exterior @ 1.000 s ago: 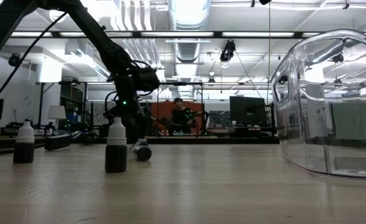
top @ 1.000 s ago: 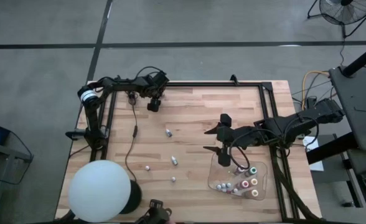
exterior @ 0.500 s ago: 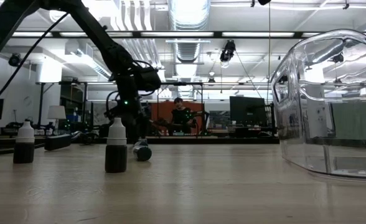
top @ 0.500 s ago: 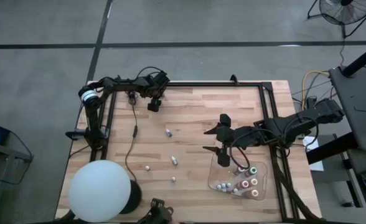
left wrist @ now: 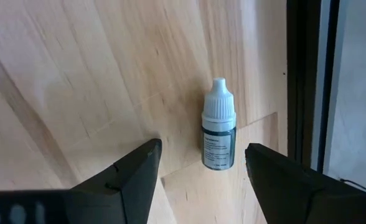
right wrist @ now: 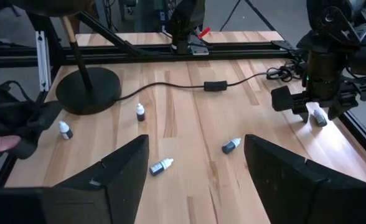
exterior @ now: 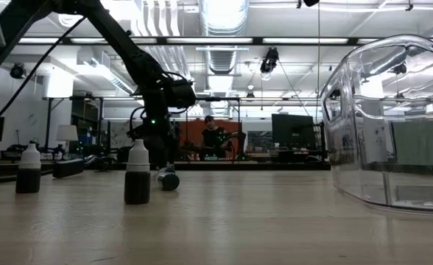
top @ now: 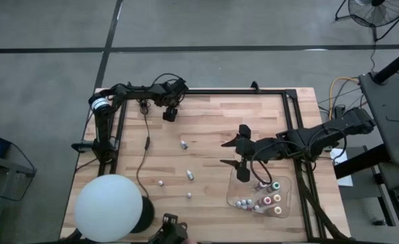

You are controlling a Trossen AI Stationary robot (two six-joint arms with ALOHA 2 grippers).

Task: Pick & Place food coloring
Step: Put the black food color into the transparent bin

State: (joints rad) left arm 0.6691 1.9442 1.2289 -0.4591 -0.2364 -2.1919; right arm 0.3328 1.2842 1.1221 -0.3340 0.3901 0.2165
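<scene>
Bottles already fill the tray (top: 286,203) at near right. Left gripper (top: 169,114), jaws spread, hovers over 1 lying bottle (left wrist: 218,125) at the far left edge, apparently lining up a grasp. Right gripper (top: 242,158) waits spread beside the tray; 4 bottles remain mid-table.

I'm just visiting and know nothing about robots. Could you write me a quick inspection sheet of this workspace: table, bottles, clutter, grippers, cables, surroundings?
Surface: wooden table in a black frame.
Job's things: several small bottles sit in the clear tray; four loose bottles dot the middle of the table; one white-capped bottle lies near the frame.
Clutter: big white lamp at one corner.
Grippers: left gripper open, above the white-capped bottle; right gripper open and empty, beside the tray.
Cables: black cord with an inline switch runs across the table.
Surroundings: concrete floor, a fan; a person sits far behind.
</scene>
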